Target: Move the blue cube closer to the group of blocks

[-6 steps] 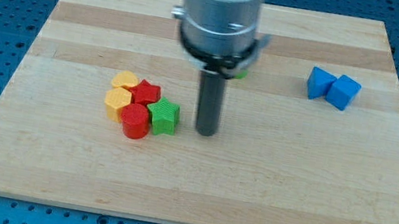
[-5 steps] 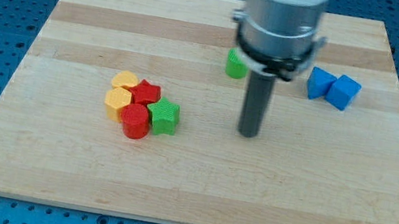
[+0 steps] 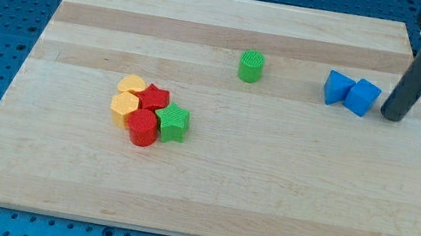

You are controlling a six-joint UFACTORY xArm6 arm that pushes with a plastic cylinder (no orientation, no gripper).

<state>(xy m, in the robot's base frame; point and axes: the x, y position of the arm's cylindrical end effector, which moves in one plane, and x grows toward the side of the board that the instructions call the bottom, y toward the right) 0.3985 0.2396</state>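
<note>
The blue cube (image 3: 363, 97) sits near the view's right edge of the wooden board, touching a second blue block (image 3: 337, 87) of unclear shape on its left. My tip (image 3: 392, 116) rests on the board just right of the blue cube, a small gap apart. The group sits at the view's left of centre: two yellow blocks (image 3: 128, 95), a red star-like block (image 3: 154, 97), a red cylinder (image 3: 141, 127) and a green star-like block (image 3: 172, 123), packed together.
A green cylinder (image 3: 251, 66) stands alone between the group and the blue blocks, toward the view's top. The board (image 3: 266, 197) ends just right of my tip, with blue perforated table beyond.
My tip has swept from the board's middle, near the green star block, to the view's right and now stands right of the blue cube. No block has moved.
</note>
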